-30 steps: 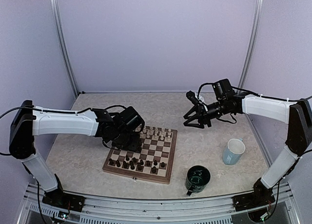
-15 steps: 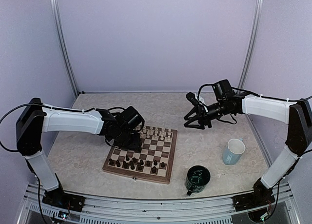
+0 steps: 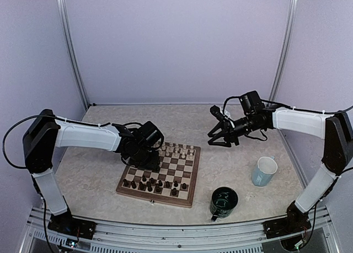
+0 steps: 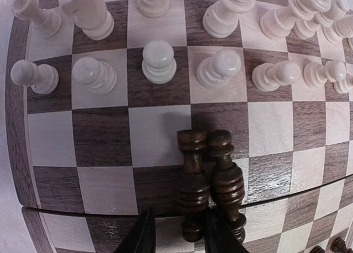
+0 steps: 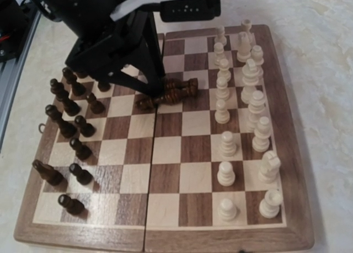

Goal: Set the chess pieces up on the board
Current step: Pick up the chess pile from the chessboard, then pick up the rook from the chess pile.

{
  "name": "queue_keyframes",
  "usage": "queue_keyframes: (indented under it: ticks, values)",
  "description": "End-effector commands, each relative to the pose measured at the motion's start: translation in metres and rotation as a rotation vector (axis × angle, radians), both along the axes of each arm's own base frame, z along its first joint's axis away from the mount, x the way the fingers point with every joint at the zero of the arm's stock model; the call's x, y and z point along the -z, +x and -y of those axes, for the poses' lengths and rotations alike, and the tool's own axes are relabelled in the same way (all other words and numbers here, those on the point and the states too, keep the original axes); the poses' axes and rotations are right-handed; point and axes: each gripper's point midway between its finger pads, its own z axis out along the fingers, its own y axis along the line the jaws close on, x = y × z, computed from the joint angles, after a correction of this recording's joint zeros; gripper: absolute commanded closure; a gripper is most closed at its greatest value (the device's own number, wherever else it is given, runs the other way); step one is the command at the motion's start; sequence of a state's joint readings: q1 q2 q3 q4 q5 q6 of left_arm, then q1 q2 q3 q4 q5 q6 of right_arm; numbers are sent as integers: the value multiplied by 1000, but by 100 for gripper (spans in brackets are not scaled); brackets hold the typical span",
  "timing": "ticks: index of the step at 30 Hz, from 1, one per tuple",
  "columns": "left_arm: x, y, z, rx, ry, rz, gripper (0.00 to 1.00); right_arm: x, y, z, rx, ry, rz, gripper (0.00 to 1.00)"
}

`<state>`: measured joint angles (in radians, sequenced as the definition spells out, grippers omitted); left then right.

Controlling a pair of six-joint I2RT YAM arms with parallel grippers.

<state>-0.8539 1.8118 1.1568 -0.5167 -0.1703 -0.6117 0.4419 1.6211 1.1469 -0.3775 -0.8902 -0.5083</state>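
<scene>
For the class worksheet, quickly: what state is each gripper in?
Left gripper: open, straddling a lying dark chess piece.
Right gripper: open, holding nothing.

A pale mug (image 3: 265,171) stands near a dark mug (image 3: 223,202)

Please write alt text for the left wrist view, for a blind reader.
Two dark brown pieces lie side by side on the board, heads toward a row of white pawns. The left gripper stands open, its fingers astride the base of the piece on the picture's left.
</scene>
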Motion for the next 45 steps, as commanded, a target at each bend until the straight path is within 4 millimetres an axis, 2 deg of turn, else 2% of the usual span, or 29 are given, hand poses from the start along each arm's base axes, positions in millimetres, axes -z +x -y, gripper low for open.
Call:
queue_keyframes:
  ticks: [1,7,13,15,21,25,29,33,36,45]
  values:
    - [11,-1,-5,10,34,-16,72,5,-3,0,-18,1,-29,54]
    - [10,-15,-19,36,64,-32,86,8,-3,-1,-20,0,-43,54]
    - [-22,-12,-26,109,48,97,95,5,-3,-8,-24,2,-56,54]
    - [-37,-9,-19,146,-2,160,100,1,-6,-14,-30,9,-55,54]
    - [-69,0,4,251,-129,335,100,-7,-3,-36,-22,18,-105,56]
    - [-83,1,16,320,-186,416,100,0,2,-52,-36,23,-187,57]
    - [-88,1,27,358,-217,431,100,6,4,-73,-75,31,-285,58]
    - [-88,-9,38,409,-256,430,100,10,4,-94,-108,43,-367,57]
    - [-98,-14,49,438,-314,457,100,12,2,-106,-132,51,-421,56]
    - [-110,-20,67,479,-359,484,100,5,1,-124,-175,95,-563,55]
